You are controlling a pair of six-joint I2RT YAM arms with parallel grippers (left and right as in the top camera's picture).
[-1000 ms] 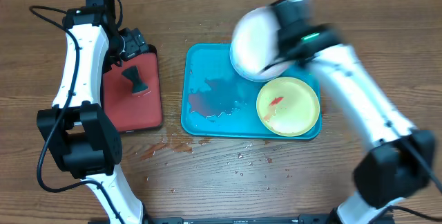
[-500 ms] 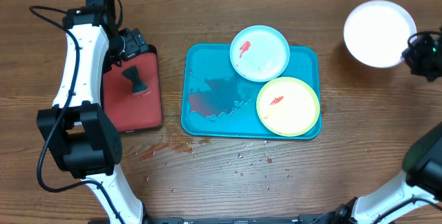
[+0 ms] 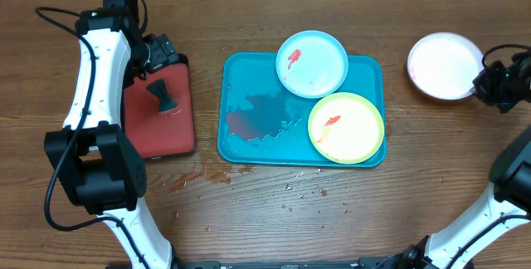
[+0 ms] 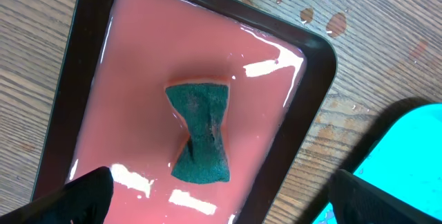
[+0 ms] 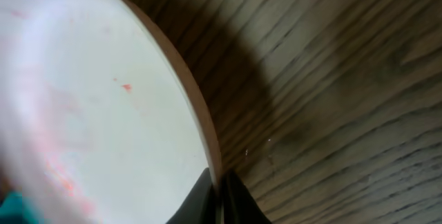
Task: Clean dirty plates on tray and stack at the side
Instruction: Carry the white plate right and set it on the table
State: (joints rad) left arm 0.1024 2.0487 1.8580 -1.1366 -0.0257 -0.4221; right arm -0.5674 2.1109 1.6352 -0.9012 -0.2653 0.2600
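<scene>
Turquoise rectangular plastic tray (image 3: pixel 249 78): middle of the surface.
Round plastic plates: light-blue plate (image 3: pixel 312 63) and yellow-green plate (image 3: pixel 346 127) on the tray, pinkish-white plate (image 3: pixel 444 66) off to the right. Probably light, stiff, slick, so pinch the rim.
Right gripper (image 5: pixel 215 195): clamped on the pinkish-white rim.
Left gripper (image 4: pixel 231 193): fingers apart.

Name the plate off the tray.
The pinkish-white plate, pinched by the right fingers over wood; the light blue plate and yellow-green plate sit on the tray.

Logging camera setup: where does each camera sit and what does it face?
Overhead: above the table, facing down on turquoise tray, left arm, right arm.
Left wrist: faces down at sponge on red tray; left gripper fingertips at bottom corners.
Right wrist: close on pinkish plate rim, right gripper pinching it.
Shared: overhead also shows sponge and that plate.
</scene>
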